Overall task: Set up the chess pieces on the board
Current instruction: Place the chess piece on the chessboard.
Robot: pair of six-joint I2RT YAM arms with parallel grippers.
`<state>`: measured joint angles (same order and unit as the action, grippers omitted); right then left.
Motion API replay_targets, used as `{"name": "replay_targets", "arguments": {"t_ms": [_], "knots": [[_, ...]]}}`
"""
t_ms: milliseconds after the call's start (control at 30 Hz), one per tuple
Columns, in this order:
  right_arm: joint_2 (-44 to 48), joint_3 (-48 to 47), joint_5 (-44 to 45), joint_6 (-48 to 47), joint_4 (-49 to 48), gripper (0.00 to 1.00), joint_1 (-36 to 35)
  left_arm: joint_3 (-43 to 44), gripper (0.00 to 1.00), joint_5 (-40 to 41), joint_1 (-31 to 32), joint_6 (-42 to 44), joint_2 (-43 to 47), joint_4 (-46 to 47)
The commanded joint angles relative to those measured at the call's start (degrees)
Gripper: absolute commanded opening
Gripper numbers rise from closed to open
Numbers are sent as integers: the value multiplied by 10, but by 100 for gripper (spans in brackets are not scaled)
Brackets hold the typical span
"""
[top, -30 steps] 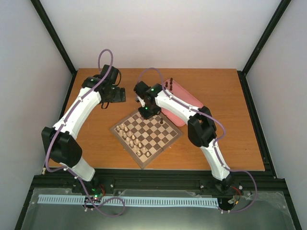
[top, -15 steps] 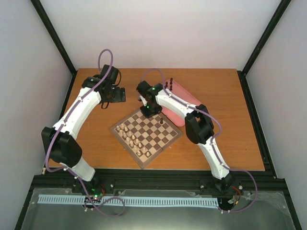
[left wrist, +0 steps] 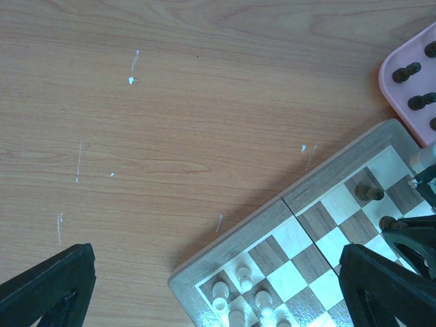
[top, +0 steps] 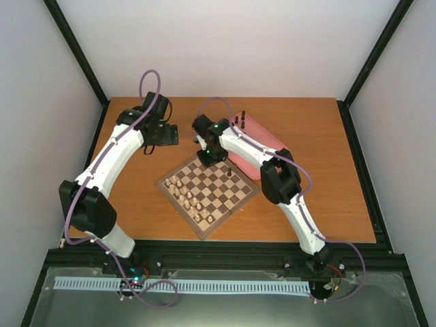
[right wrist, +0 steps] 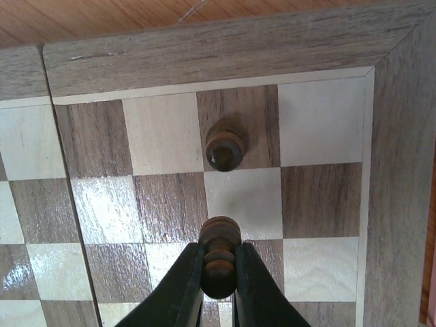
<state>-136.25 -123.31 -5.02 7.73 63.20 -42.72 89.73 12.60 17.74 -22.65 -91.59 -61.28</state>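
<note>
My right gripper (right wrist: 219,253) is shut on a dark brown chess piece (right wrist: 219,235), held just above the board (right wrist: 225,54) near its far corner. Another dark piece (right wrist: 225,150) stands two squares ahead, in the row next to the border. In the top view the right gripper (top: 206,161) hangs over the board (top: 178,199), and one dark piece (top: 229,173) stands further in. My left gripper (left wrist: 216,251) is open and empty, above the bare table left of the board. More dark pieces (top: 240,121) stand in the pink tray (top: 262,146).
Several pale cream chessmen (top: 187,196) fill the board's near-left squares, also seen in the left wrist view (left wrist: 242,279). The pink tray (left wrist: 398,75) lies just beyond the board's far-right edge. Bare wooden table (top: 320,170) stretches to the right.
My right arm has shifted slightly left over the board's far corner, still holding the dark piece. The left arm has not moved.
</note>
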Motion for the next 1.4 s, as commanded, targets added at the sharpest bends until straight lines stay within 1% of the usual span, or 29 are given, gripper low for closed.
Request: {"name": "replay_targets", "arguments": {"t_ms": [0, 500, 567, 667, 833, 900, 1033, 1167, 1367], "knots": [[-20, -32, 3, -3, 0, 11, 4, 21, 100, 5, -5, 9, -4, 4], [-38, -43, -1, -2, 5, 12, 11, 24, 100, 4, -5, 8, -6, 1], [-37, -44, -2, -2, 4, 16, 11, 25, 100, 6, -5, 9, -7, 1], [-37, -44, -8, -3, 3, 19, 11, 26, 100, 5, -5, 9, -7, 2], [-36, -43, -9, -3, 7, 20, 11, 25, 100, 4, -5, 9, -7, 1], [-32, -43, -10, -4, 8, 24, 11, 24, 100, 3, -5, 8, -7, 1], [-17, -43, -14, -9, 8, 35, 11, 23, 100, 1, -5, 7, -7, 2], [18, -29, -11, -16, 6, 45, 11, 21, 100, 2, -5, 8, -6, 1], [94, -1, -8, -9, 7, 50, 28, 19, 100, -2, -5, 7, -6, 2]]}}
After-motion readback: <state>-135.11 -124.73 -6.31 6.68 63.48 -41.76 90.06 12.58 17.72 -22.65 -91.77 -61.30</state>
